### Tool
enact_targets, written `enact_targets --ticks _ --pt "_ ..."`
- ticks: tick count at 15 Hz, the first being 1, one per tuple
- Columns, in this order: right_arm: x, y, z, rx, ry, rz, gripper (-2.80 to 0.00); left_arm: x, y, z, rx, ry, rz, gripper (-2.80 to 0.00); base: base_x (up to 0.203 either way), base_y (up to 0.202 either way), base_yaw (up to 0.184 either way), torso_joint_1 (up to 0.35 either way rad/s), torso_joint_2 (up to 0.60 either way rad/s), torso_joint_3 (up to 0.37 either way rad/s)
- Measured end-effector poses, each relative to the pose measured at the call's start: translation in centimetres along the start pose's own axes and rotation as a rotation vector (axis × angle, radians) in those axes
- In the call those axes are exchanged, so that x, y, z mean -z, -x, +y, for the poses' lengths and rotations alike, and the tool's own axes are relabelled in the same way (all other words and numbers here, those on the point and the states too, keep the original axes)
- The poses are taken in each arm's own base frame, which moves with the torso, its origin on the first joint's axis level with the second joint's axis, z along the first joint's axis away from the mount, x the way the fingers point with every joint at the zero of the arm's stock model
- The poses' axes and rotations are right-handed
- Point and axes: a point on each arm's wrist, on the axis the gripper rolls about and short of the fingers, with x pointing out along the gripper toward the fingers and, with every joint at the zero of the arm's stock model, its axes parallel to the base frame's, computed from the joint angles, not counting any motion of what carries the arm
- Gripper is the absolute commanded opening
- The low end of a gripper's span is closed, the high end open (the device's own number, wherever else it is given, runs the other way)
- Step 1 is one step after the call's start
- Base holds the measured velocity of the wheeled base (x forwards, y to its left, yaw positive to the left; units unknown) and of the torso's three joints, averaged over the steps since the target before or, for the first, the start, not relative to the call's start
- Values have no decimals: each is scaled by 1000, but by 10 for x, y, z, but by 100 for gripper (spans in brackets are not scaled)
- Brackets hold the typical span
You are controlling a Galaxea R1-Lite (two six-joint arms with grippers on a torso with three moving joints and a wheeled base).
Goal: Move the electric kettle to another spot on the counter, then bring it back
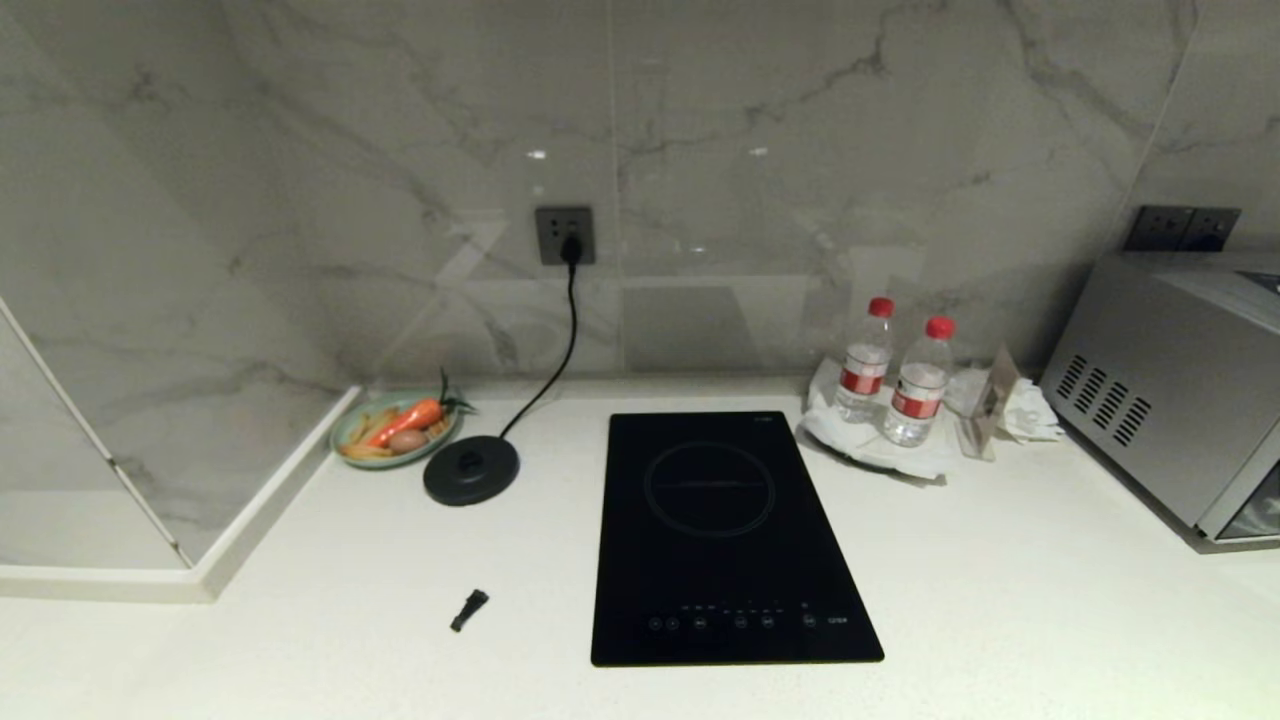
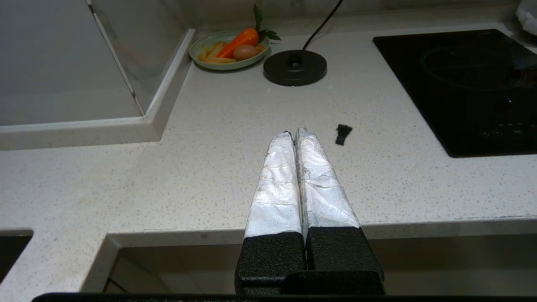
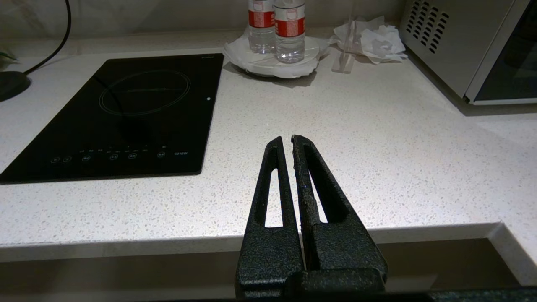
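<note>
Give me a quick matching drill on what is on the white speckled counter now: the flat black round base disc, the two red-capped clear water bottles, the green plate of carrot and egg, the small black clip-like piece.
Things:
1. flat black round base disc
2. red-capped clear water bottles
3. green plate of carrot and egg
4. small black clip-like piece

Places:
A. far left corner by the wall
B. bare, corded to the wall socket
C. near the front, left of the black glass hob
D. right of the hob, on white paper

Pairs: 1-B, 2-D, 3-A, 4-C
</note>
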Motion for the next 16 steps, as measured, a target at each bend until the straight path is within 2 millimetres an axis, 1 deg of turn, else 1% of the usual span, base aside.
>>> enact_targets --ticks 16 --pt "0 0 0 0 0 0 -280 0 0 0 0 1 -1 -280 0 0 0 -132 336 202"
